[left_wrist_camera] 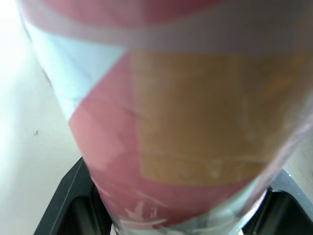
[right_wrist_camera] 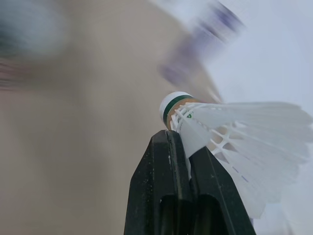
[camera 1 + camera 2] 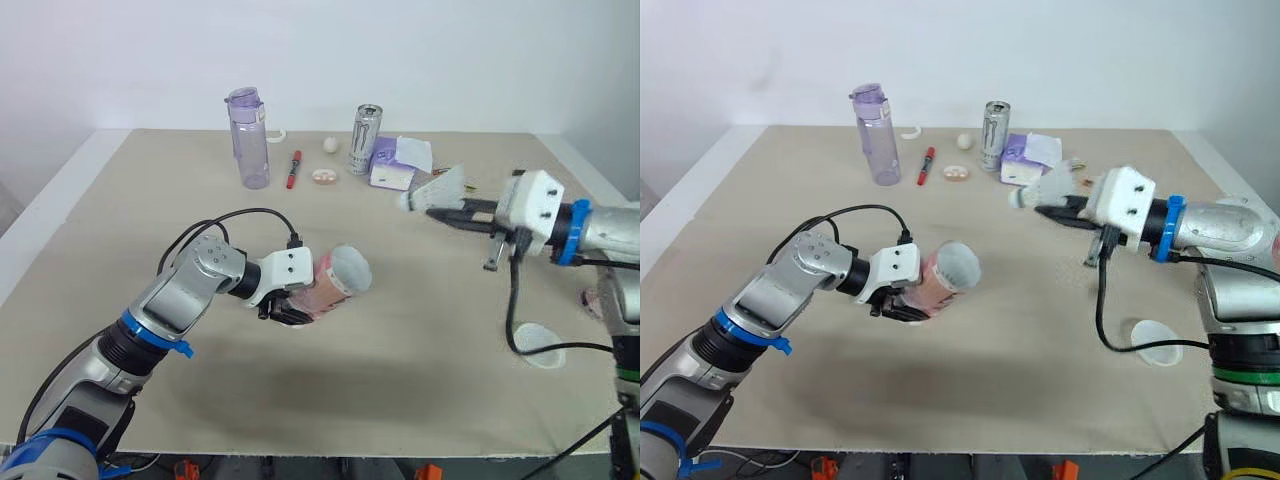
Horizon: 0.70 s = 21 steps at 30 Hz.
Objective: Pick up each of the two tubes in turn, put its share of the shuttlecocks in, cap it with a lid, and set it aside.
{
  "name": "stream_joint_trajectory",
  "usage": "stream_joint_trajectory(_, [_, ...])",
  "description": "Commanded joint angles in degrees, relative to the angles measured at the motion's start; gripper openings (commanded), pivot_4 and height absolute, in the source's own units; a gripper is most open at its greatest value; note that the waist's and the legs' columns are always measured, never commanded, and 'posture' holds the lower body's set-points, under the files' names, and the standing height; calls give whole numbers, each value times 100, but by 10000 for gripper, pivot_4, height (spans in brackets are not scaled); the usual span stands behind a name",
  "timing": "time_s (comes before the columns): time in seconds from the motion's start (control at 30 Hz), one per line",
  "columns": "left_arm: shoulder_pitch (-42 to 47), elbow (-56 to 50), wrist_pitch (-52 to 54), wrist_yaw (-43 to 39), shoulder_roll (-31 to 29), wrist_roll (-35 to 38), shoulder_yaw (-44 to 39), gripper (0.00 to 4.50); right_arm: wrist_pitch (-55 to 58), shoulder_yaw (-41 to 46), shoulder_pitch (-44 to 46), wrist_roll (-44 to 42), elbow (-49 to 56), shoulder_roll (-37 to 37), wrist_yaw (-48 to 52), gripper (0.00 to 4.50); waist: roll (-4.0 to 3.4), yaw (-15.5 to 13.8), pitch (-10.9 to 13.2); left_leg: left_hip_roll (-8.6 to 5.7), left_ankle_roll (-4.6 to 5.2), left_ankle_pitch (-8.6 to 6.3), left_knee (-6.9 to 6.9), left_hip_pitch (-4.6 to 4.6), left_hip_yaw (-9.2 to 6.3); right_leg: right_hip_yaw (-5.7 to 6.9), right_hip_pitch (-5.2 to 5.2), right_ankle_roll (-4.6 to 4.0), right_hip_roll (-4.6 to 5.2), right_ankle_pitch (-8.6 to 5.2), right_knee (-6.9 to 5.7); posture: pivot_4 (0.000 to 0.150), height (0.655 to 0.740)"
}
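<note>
My left gripper (image 3: pixel 285 308) is shut on a pink and pale blue tube (image 3: pixel 335 280), holding it tilted above the table with its open mouth facing right. Up close, the tube (image 1: pixel 171 122) sits between the black fingers (image 1: pixel 73 200). My right gripper (image 3: pixel 440 212) is shut on a white shuttlecock (image 3: pixel 435 189), held in the air to the right of the tube with the cork pointing left. The green-banded cork and feathers of the shuttlecock (image 2: pixel 230 132) stick out past the closed fingertips (image 2: pixel 168 147). A round translucent lid (image 3: pixel 541 345) lies on the table at the right.
At the back of the table stand a purple bottle (image 3: pixel 248 138) and a drink can (image 3: pixel 365 139), with a red pen (image 3: pixel 293 169), a small pink ring (image 3: pixel 324 177), a white ball (image 3: pixel 330 144) and a purple tissue pack (image 3: pixel 398 164) around them.
</note>
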<state>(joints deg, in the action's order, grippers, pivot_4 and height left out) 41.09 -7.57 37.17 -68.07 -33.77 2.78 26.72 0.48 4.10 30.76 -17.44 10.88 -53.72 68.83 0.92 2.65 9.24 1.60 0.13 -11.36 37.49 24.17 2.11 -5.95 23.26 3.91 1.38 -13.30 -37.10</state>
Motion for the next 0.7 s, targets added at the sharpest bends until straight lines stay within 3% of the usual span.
stream_joint_trajectory(0.03, [-30,224,16,-3,-10,-115,211,27473,40,-154,25,-18,588,-151,144,938,2,1,1,0,0,0,1,0,3,-1,2,-1,3,0,0,1500,7400])
stream_joint_trajectory(0.37, [-2,229,20,-21,5,-109,192,27473,-386,-814,280,394,508,165,199,938,6,-8,2,-1,-1,-1,0,10,12,1,10,-2,12,-6,4,1500,7400])
stream_joint_trajectory(0.7, [-67,201,40,28,16,-116,188,27473,-413,-941,487,213,751,163,511,938,19,-15,5,2,-1,-1,0,11,7,6,9,-7,9,-8,4,1500,7400])
